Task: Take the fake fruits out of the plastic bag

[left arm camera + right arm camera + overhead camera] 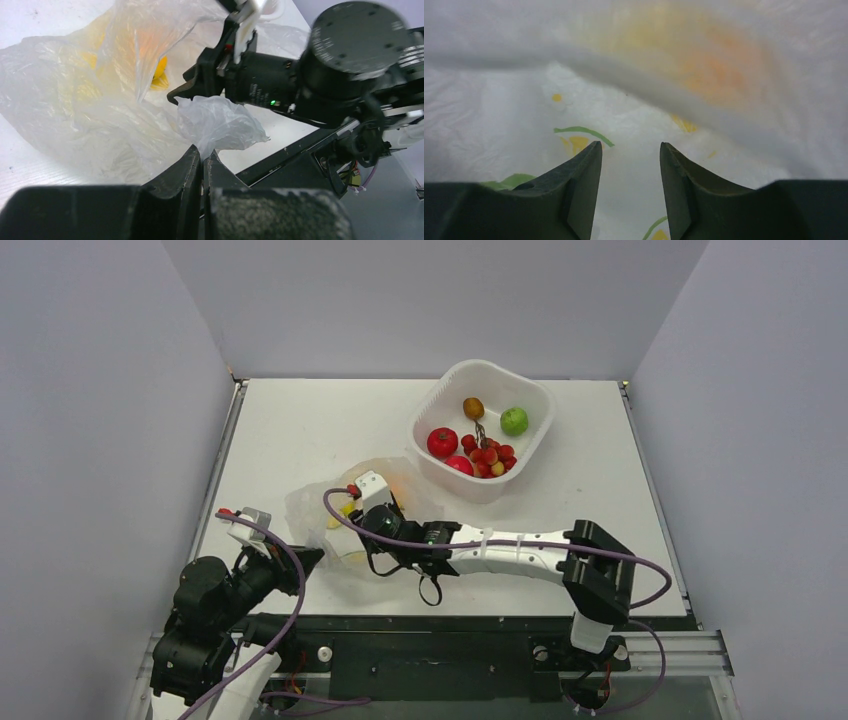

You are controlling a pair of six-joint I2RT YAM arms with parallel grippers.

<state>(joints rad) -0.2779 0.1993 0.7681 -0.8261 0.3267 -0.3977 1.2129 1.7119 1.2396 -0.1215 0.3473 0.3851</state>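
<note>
Closest in left wrist view, my left claw [202,161] is pinched together on a fold of the plastic bag [100,100]; an orange-yellow fruit [159,70] shows through the film ahead of it. Right wrist: I see the right claw [629,165] spread apart at the bag's open mouth, orange blur ahead, up right. Top view: red round fruit [442,442] and grapes [487,455] sit in the white tub [500,365], well beyond both claws.

1. The plastic bag [75,115]: translucent whitish, with a yellow lemon-slice and green leaf print; an orange-yellow glow inside, possibly a fruit.
2. Inside the white tub [470,485]: red round fruit [442,442], red grapes [487,455], green apple [514,421], brown oval fruit [473,408].
</note>
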